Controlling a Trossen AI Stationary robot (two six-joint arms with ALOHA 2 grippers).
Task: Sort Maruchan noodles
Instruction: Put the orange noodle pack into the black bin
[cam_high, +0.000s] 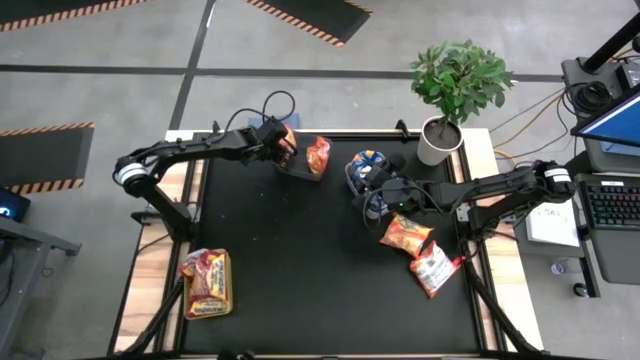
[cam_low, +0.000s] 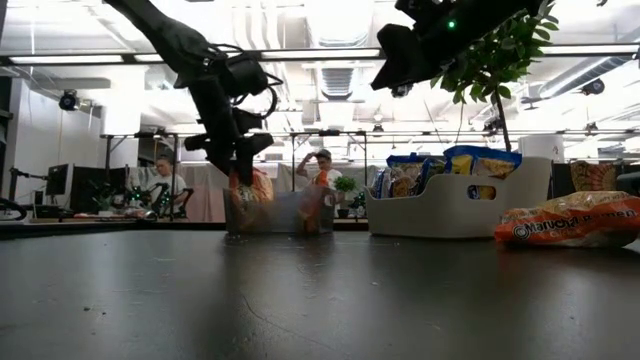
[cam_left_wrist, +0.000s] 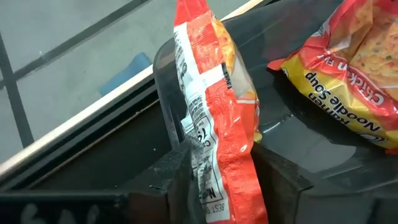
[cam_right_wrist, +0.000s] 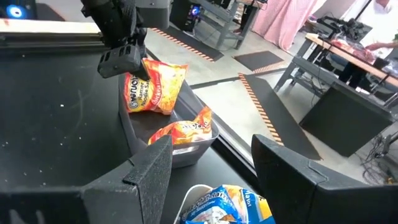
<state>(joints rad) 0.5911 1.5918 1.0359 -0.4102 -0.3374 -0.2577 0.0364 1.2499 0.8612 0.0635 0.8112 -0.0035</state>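
Two arms reach over a mostly bare black table (cam_high: 320, 290). Left gripper (cam_high: 283, 145) holds an orange packet (cam_left_wrist: 217, 124) over the clear bin (cam_high: 300, 168); right gripper (cam_high: 378, 192) hangs empty, fingers apart.

orange packet (cam_left_wrist: 219, 118): glossy crinkly plastic | table (cam_high: 320, 290): matt black

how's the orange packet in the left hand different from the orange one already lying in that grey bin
The orange packet between the left hand's fingers stands on edge, upright over the grey bin; the orange packet already in the bin leans tilted against its wall. The upright one shows its printed back and side seam, while the leaning one shows its yellow "Ramen Noodle Soup" front. The left hand brackets the first; nothing touches the second. Both are crinkly orange Maruchan noodle packets.
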